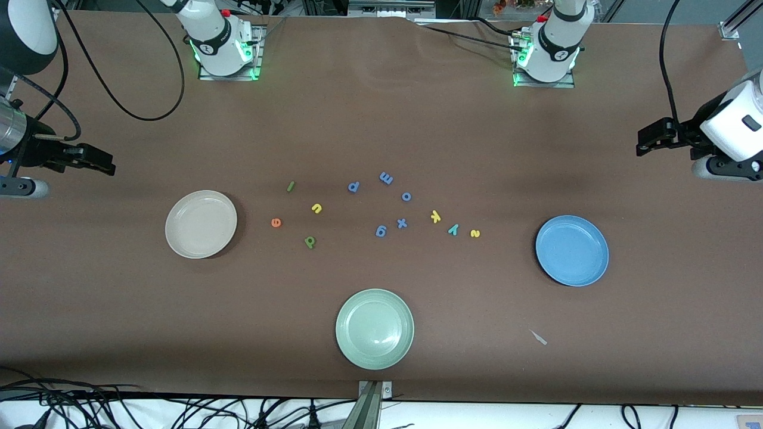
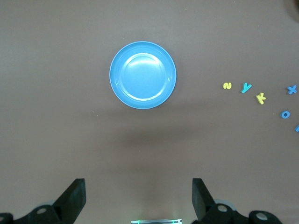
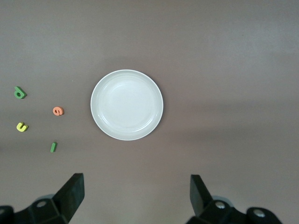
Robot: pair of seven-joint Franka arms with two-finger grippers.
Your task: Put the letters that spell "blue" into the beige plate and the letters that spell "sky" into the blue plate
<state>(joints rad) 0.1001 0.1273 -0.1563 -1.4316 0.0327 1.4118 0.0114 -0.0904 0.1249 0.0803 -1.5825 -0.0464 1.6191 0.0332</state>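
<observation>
On the brown table, the round shallow cream-beige plate [image 1: 201, 224] lies toward the right arm's end, and the round shallow medium-blue plate [image 1: 571, 250] lies toward the left arm's end; both hold nothing. Between them the tiny foam letters lie scattered flat on the table. Taking the orange e [image 1: 275, 223] as a clock centre in the front view, the thin dark-green bar l [image 1: 290, 186] sits at about one o'clock, the yellow u [image 1: 316, 208] at two o'clock, and the green b [image 1: 309, 241] at four o'clock; the beige plate is at nine o'clock. Closer to the blue plate, the yellow k [image 1: 436, 217], the teal y [image 1: 453, 229] and the yellow s [image 1: 474, 233] form a short row running toward four o'clock. Five periwinkle-blue foam letters [image 1: 402, 223] lie between the two groups. A round pale green plate [image 1: 374, 329] lies nearest the front camera, at six o'clock from the letters.

The left gripper [image 2: 138, 198] hangs in the air by the table's edge at the left arm's end, fingers spread wide and holding nothing. The right gripper [image 3: 137, 196] hangs likewise at the right arm's end, fingers wide apart and bare, the beige plate in its wrist view
</observation>
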